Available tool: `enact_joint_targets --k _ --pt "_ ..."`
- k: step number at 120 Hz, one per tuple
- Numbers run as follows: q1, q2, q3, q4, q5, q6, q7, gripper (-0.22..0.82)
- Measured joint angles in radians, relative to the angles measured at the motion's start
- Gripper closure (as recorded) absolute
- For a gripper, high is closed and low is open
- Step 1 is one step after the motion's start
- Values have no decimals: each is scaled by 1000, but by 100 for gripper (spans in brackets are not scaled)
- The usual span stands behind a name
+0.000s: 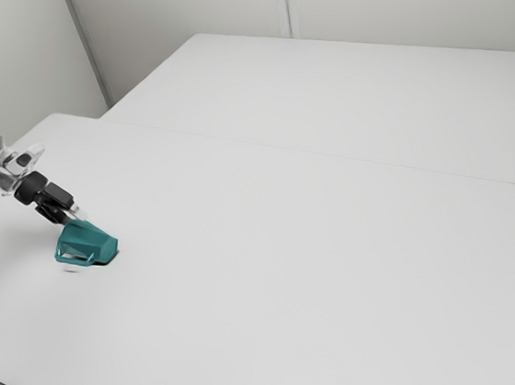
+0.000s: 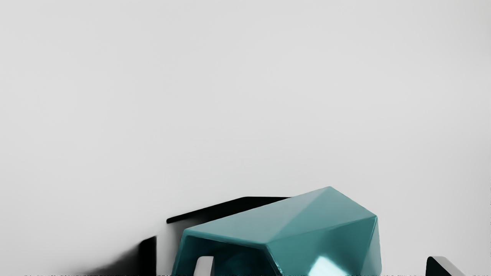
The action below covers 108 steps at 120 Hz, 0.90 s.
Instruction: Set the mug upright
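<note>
Gleaming teal mug [image 2: 299,232]; faceted, angular

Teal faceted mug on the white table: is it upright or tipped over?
Tipped: the teal mug lies on its side, its mouth facing sideways, not up.

A broad white tabletop [image 1: 321,296] fills the lower frame before me; a pale slab [image 1: 354,102] meets its far edge; off-white walls [image 1: 192,0] rise behind, a grey seam [image 1: 287,8] at top centre; the light is soft.
</note>
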Motion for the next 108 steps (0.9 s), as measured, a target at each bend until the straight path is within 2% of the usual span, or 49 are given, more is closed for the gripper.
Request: enact_joint_targets --k 74,108 --pt "27 -27 2 -29 12 -22 32 0" --pt "26 -26 -36 -31 8 -19 37 0"
